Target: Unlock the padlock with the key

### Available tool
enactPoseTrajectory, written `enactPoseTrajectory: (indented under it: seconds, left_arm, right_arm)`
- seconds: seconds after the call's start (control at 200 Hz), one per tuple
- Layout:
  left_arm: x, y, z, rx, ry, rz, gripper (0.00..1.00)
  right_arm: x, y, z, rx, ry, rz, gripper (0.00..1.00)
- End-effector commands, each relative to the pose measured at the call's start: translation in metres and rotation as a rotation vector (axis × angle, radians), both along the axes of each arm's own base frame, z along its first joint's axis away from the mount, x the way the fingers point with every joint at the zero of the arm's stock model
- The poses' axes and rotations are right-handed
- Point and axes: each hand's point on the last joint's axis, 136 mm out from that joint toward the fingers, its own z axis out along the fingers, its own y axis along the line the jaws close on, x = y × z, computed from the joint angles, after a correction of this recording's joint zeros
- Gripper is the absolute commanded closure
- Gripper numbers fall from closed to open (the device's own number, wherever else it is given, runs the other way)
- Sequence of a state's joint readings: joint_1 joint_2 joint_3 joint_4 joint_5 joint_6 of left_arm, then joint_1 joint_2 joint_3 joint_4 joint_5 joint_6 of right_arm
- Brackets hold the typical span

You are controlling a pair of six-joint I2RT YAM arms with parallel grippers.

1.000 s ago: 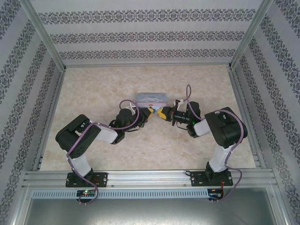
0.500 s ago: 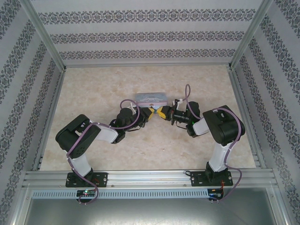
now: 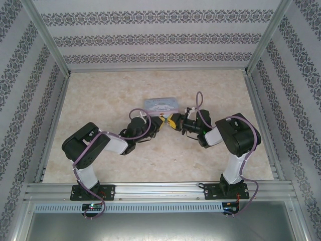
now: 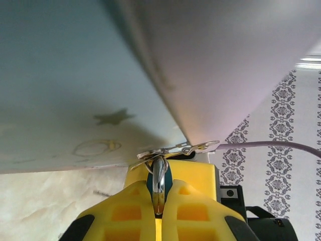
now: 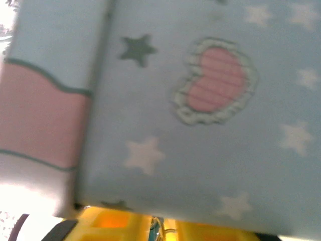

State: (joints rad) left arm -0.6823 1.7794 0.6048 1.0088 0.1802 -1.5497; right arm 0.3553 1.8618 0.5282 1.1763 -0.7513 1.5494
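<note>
The light-blue tin (image 3: 161, 104) lies mid-table, with both grippers meeting at its front side. My left gripper (image 3: 158, 125) (image 4: 159, 201) is shut on the padlock (image 4: 159, 183), whose teal body and shiny shackle sit pinched between the yellow fingers. The shackle reaches up to the tin's metal hasp (image 4: 175, 149). My right gripper (image 3: 173, 122) (image 5: 160, 230) faces it from the other side, its yellow fingers a little apart at the bottom edge of the right wrist view. A sliver of teal padlock (image 5: 157, 232) shows in that gap. The key is hidden.
The tin's wall (image 4: 75, 75) looms over the left wrist camera, and its star-and-heart face (image 5: 200, 125) stands close before the right one. Patterned walls and aluminium posts (image 3: 50, 45) enclose the table. Bare tabletop (image 3: 110, 85) lies around the tin.
The right gripper's fingers have parted slightly. Both grippers stayed together at the tin's front, and the left gripper has held its place.
</note>
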Motion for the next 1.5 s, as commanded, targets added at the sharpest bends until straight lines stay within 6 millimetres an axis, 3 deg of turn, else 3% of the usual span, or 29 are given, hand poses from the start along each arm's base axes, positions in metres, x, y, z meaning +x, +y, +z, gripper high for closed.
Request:
enactPoseTrajectory:
  seconds: [0.0,0.195,0.36,0.645,0.884,1.009,1.254,1.499]
  left_arm:
    - [-0.021,-0.012,-0.005,0.016,-0.01,-0.062,1.0]
    - [-0.01,0.003,-0.006,0.081,-0.02,-0.003,1.0]
    - [-0.005,0.004,-0.005,0.1,-0.018,-0.006,1.0]
    - [-0.002,-0.001,-0.005,0.104,-0.012,-0.033,1.0]
    - [-0.002,-0.006,-0.001,0.095,-0.011,-0.056,1.0]
    - [-0.002,-0.009,0.002,0.089,-0.01,-0.067,1.0]
    - [-0.003,-0.012,0.005,0.081,-0.009,-0.086,1.0]
    - [-0.004,-0.015,0.007,0.077,-0.01,-0.1,1.0]
  right_arm:
    - [0.007,-0.004,0.021,0.008,-0.107,-0.013,0.66]
    - [-0.007,-0.015,0.01,-0.027,-0.09,0.001,0.49]
    - [-0.025,-0.028,-0.002,-0.064,-0.067,0.015,0.43]
    - [-0.048,-0.034,-0.001,-0.263,-0.137,0.082,0.46]
    - [-0.062,-0.041,0.006,-0.869,-0.398,0.242,0.47]
    - [-0.061,-0.047,0.0,-1.103,-0.5,0.313,0.5]
    - [-0.061,-0.038,-0.016,-1.312,-0.653,0.424,0.62]
    - [-0.056,-0.022,-0.021,-1.387,-0.756,0.463,0.62]
